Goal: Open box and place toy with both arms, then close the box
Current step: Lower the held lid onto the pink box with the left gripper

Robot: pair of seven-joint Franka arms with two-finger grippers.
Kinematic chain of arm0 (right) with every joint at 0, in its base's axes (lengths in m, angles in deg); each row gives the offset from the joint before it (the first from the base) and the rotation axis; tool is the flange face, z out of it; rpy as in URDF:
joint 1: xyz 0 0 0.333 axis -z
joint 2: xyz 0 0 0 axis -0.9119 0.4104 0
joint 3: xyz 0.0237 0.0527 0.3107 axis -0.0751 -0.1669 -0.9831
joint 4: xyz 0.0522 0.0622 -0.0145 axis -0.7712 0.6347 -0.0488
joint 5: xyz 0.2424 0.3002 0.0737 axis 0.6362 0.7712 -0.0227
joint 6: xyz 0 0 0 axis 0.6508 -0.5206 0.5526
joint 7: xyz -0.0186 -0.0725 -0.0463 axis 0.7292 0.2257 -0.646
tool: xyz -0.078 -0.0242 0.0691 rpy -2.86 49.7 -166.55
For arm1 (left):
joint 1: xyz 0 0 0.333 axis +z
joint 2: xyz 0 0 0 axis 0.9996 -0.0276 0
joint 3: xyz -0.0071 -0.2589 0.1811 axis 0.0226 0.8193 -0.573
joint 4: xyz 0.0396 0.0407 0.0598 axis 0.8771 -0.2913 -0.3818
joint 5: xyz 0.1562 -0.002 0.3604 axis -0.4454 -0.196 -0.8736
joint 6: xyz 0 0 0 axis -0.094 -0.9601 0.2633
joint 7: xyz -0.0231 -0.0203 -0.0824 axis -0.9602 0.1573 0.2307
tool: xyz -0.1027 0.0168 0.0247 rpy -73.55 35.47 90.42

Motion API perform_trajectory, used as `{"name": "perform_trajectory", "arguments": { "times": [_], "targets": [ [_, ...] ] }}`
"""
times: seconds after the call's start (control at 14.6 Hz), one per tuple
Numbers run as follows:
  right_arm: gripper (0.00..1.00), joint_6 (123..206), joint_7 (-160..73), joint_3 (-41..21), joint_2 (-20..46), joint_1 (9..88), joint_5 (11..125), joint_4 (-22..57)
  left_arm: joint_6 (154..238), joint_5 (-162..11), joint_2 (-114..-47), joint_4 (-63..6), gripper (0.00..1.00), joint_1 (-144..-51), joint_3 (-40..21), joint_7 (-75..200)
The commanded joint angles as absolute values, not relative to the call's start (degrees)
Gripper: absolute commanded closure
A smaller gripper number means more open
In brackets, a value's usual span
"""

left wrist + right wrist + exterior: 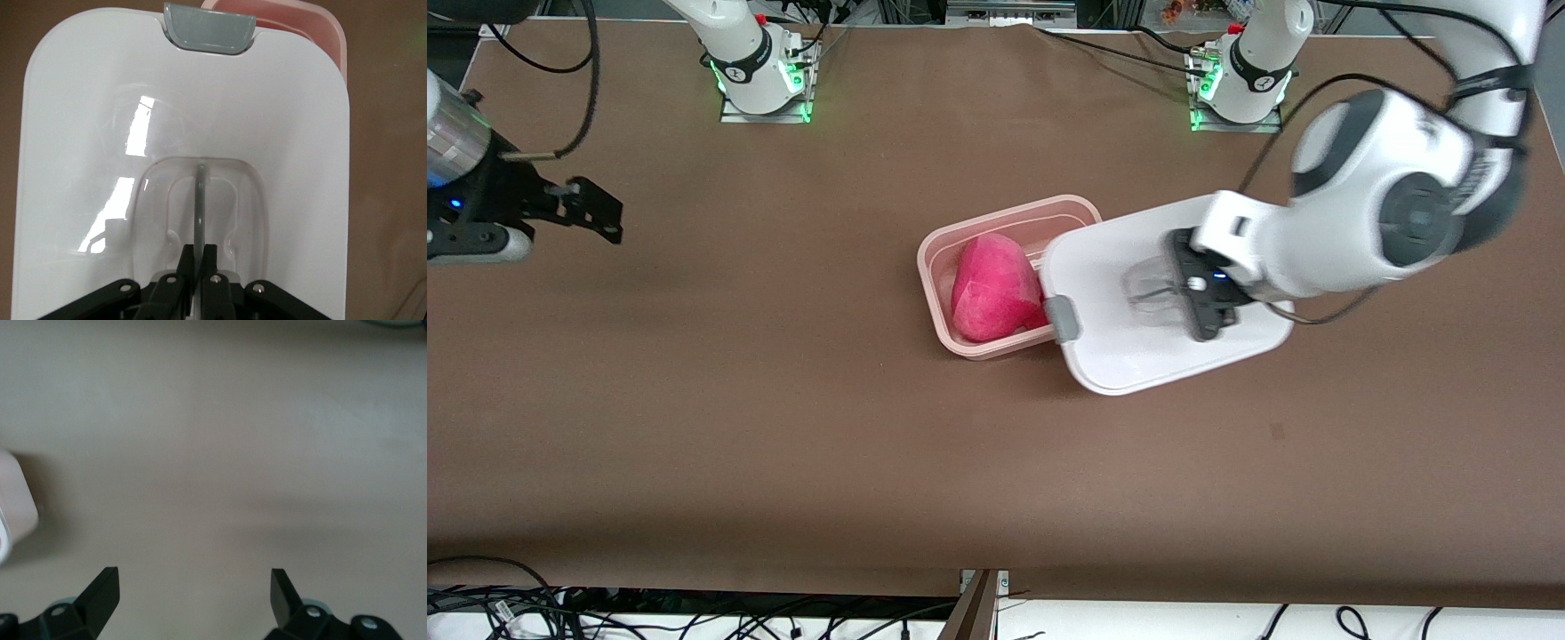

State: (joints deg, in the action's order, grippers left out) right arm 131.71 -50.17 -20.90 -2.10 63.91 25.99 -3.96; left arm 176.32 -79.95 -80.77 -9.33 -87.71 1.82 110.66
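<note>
Brown paper covers the whole worktop (783, 400); cables trail along the edge nearest the front camera.

Box base (938, 293): pale pink, translucent, sitting near the middle of the worktop, uncovered over most of its area. Toy (994, 289): hot-pink plush, lying inside the base and filling much of it. Face details cannot be made out.

Lid (1129, 356): white, held over the end of the base toward the left arm's end of the worktop, overlapping that end and leaving the toy exposed. One grey clip (1062, 318) shows on the lid's edge just beside the toy. The second clip is hidden under the arm.

Left pincer (1199, 298): above the lid's centre, fingers pressed together on the thin upright rib of the clear recessed handle (199, 200). The left wrist view shows the rib caught between the black fingertips (189, 259), with the grey clip at the lid's edge and a strip of pink base rim past it.

Right pincer (195, 590): fingers spread wide, holding nothing, hovering over bare brown paper at the right arm's end of the worktop, well apart from the box. A pale corner shows at the edge of the right wrist view.
</note>
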Motion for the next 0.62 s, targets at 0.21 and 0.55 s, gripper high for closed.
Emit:
{"name": "perform_trajectory", "arguments": {
  "times": [0.21,0.55],
  "targets": [
    [0.00,127.49,-45.04,-16.62,-4.57,65.07,30.05,0.34,184.81,-82.95,-84.39,-11.70,1.00,-101.76,1.24,95.56],
    [0.00,125.38,-44.60,-16.36,-4.57,65.16,29.35,0.69,188.06,-87.53,-87.73,-12.58,1.00,-104.68,1.41,92.65]
  ]
}}
